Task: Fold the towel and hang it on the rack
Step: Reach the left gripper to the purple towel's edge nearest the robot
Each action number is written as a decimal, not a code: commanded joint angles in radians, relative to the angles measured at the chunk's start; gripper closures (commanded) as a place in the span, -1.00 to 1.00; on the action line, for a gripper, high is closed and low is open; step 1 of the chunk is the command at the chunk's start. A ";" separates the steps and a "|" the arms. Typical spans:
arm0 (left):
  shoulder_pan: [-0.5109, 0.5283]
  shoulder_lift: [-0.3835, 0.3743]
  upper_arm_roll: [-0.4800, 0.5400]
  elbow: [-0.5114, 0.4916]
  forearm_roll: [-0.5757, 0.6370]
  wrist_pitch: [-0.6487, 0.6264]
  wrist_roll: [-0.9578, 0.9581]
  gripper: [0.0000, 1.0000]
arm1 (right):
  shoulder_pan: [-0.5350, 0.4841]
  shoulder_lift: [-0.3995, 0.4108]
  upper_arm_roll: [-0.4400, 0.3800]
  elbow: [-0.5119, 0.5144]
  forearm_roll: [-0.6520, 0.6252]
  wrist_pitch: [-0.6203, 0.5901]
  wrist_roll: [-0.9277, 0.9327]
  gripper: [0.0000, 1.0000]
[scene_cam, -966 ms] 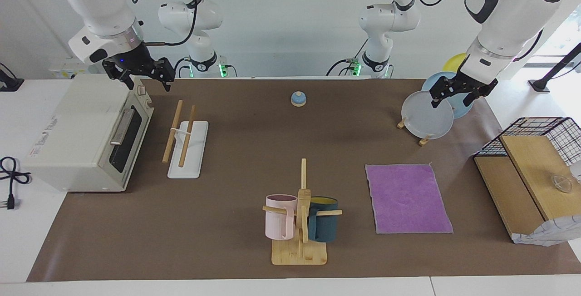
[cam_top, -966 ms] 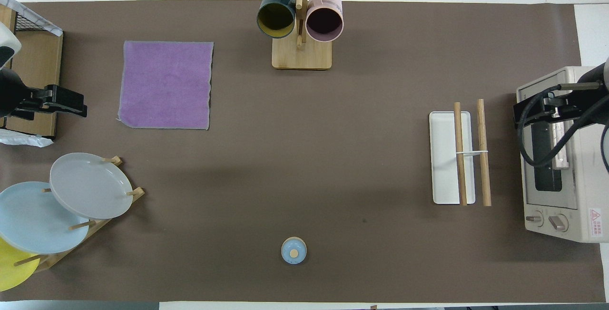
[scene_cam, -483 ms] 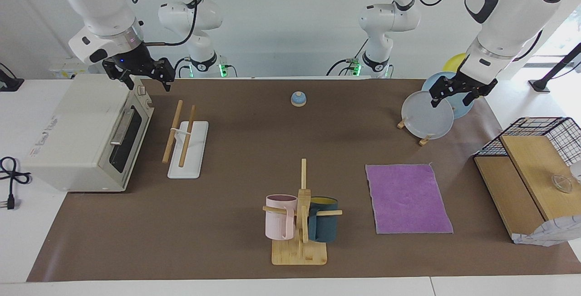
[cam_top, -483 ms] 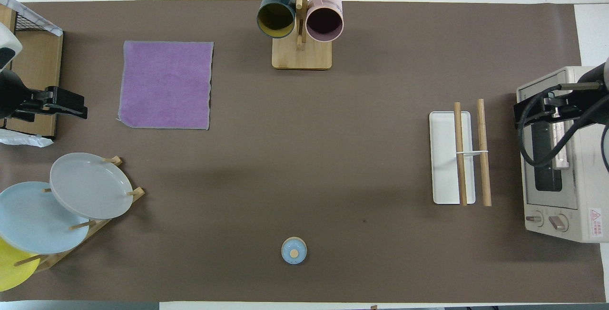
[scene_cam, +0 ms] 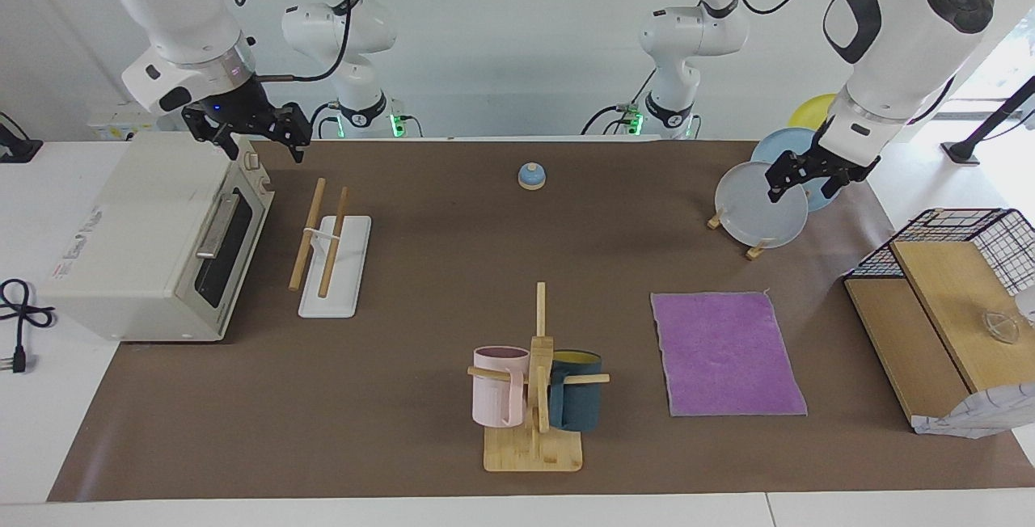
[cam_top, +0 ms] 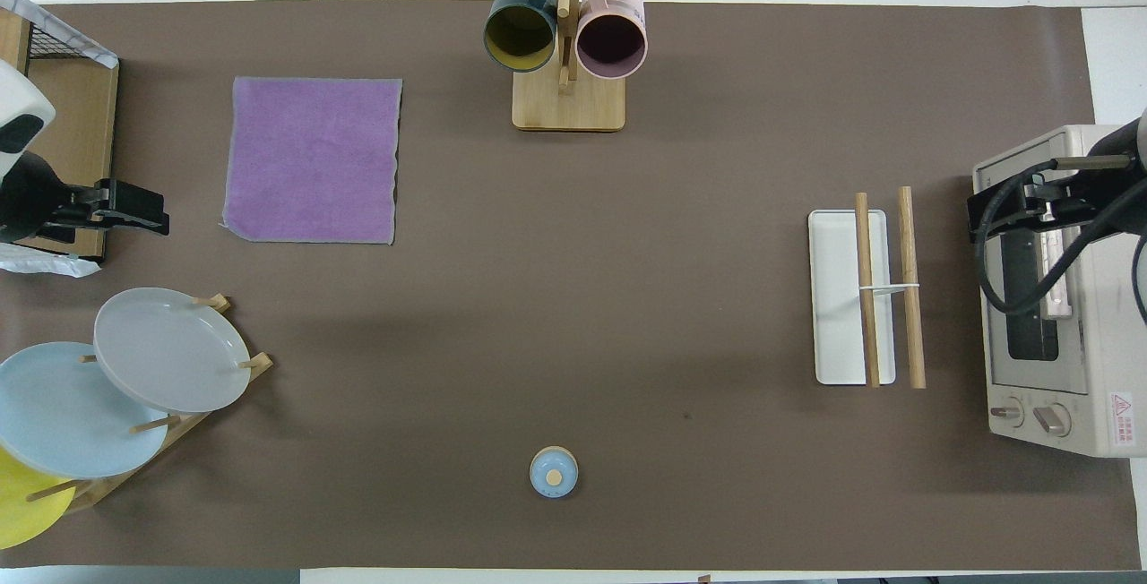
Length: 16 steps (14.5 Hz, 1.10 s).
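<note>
The purple towel (scene_cam: pixel 728 353) (cam_top: pixel 311 158) lies flat and unfolded on the brown mat, toward the left arm's end of the table. The rack (scene_cam: pixel 346 268) (cam_top: pixel 838 297), two light-wood rods over a white base, stands toward the right arm's end beside the toaster oven. My left gripper (scene_cam: pixel 803 186) (cam_top: pixel 154 215) hangs open and holds nothing, up in the air over the plates in the facing view. My right gripper (scene_cam: pixel 267 147) (cam_top: pixel 978 212) hovers open and empty above the oven's top corner, close to the rack.
A white toaster oven (scene_cam: pixel 154 236) sits at the right arm's end. A bamboo mug tree (scene_cam: pixel 535 381) with a pink and a dark-blue mug stands beside the towel. Plates on a wooden stand (scene_cam: pixel 760 208), a wire basket with wooden boards (scene_cam: pixel 946 284) and a small blue knobbed piece (scene_cam: pixel 531 176) are also out.
My left gripper has dropped a little over the plates. The right arm, the towel and the rack have not moved.
</note>
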 commanded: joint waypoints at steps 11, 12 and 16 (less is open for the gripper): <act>0.072 0.298 -0.002 -0.142 -0.152 0.521 -0.093 -0.84 | -0.019 -0.022 0.010 -0.027 0.021 0.012 -0.019 -1.00; 0.063 0.342 -0.002 -0.107 -0.145 0.528 -0.092 -0.79 | -0.019 -0.022 0.010 -0.027 0.021 0.012 -0.019 -1.00; 0.058 0.401 -0.004 -0.060 -0.133 0.511 -0.082 -0.63 | -0.019 -0.022 0.010 -0.027 0.021 0.012 -0.019 -1.00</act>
